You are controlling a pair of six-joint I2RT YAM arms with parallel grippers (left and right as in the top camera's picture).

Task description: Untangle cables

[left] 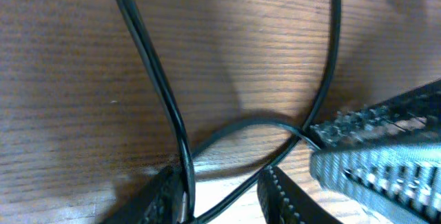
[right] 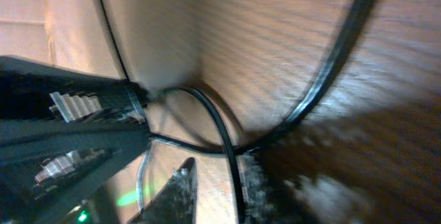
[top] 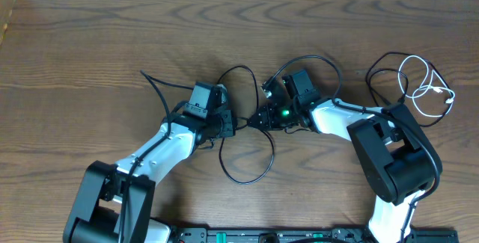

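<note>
Overhead gives what neither wrist camera can. My left gripper [top: 228,125] and right gripper [top: 258,118] meet nose to nose over the wooden table [top: 90,41], almost touching, with a long black cable [top: 247,182] looped around both. One loop sags on the side nearer my bases. Another arches on the far side, between the two grippers. Well off to the right of my right gripper lies a second black cable [top: 370,77], with a thin white cable [top: 435,90] coiled beside and across it. Both are clear of my grippers.

Left wrist view, close up, shows my left gripper [left: 220,200] standing at a narrow gap, not clamped. Two strands of the black cable [left: 155,79] cross just ahead of my fingertips and run down between them. One strand lies against one finger [left: 162,196], and bare wood shows in the rest of the gap. The right arm's ribbed fingers [left: 379,155] jut in from the side, their tip reaching the crossing strand.

Right wrist view is blurred. My right gripper [right: 217,189] is parted a little, and a black cable [right: 227,141] strand passes between its fingers, close to one of them. The left arm's fingers [right: 69,134] fill the other side of the frame.
</note>
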